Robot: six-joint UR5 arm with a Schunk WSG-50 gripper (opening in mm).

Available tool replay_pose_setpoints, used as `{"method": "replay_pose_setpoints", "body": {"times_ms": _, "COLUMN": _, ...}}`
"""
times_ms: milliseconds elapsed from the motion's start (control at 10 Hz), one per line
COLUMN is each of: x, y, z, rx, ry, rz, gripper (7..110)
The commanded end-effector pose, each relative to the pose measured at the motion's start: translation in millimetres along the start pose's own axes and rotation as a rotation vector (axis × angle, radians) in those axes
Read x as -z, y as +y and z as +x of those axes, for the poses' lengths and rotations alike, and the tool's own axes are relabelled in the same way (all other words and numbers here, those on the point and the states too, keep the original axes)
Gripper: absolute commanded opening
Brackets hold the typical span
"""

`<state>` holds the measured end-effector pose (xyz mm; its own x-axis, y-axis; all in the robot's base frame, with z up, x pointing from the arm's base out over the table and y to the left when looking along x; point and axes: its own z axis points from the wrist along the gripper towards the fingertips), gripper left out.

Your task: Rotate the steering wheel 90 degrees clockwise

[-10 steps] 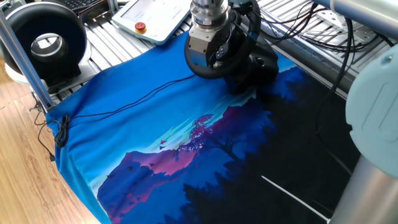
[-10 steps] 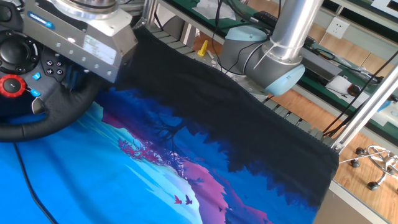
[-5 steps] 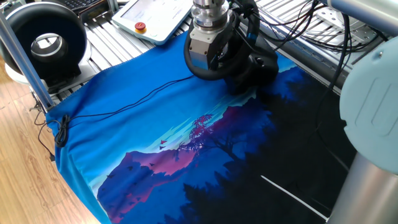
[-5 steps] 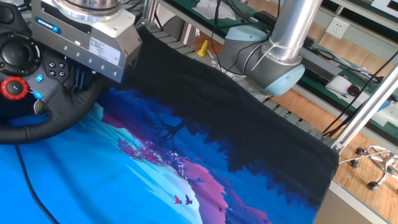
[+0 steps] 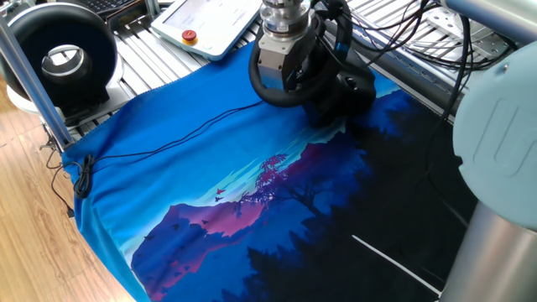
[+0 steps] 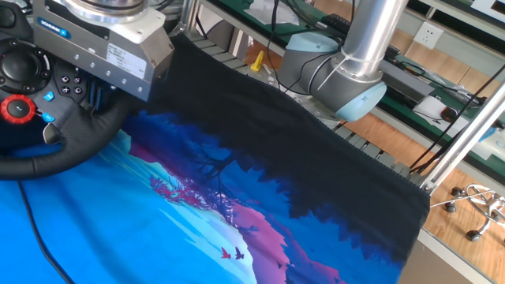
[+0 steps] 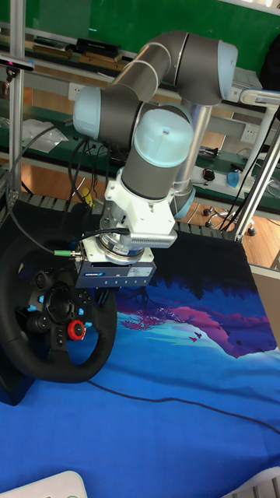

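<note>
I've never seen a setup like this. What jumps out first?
A thick grey robot arm bends down over a black steering wheel at the table's edge, its gripper right at the wheel's rim. Under both lies a bright blue cloth printed with purple mountains and dark trees.

1. A cloth (image 5: pixel 210 168) printed with blue sky, purple hills and black forest covers the table.
2. Wooden floor (image 5: pixel 33 235) shows at the near left.
3. An aluminium frame post (image 6: pixel 465 134) stands at the right.
4. A green wall (image 7: pixel 93 19) backs the far side.
</note>
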<state>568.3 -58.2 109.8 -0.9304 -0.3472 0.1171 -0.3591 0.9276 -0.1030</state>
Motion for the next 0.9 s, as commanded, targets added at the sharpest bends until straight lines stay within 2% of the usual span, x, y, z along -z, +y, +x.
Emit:
{"method": "replay_pose_setpoints", "body": {"times_ms": 0, "x": -1.6, "y": -6.5, "z": -6.4, "rx": -0.001, "ry": -0.026, "rz": -0.001, "gripper": 7}}
{"method": "replay_pose_setpoints", "body": {"times_ms": 200, "x": -1.5, "y": -8.1, "z": -10.7, "rx": -0.01, "ry": -0.042, "rz": 0.008, "gripper": 7}}
{"method": "replay_pose_setpoints", "body": {"times_ms": 400, "x": 0.0, "y": -14.2, "z": -16.5, "rx": -0.017, "ry": -0.065, "rz": 0.046, "gripper": 7}}
{"method": "replay_pose_setpoints", "body": {"times_ms": 600, "x": 2.0, "y": -30.0, "z": -28.7, "rx": 0.001, "ry": -0.115, "rz": 0.119, "gripper": 7}}
{"method": "replay_pose_setpoints", "body": {"times_ms": 800, "x": 5.8, "y": -30.3, "z": -41.2, "rx": 0.008, "ry": -0.164, "rz": 0.129, "gripper": 7}}
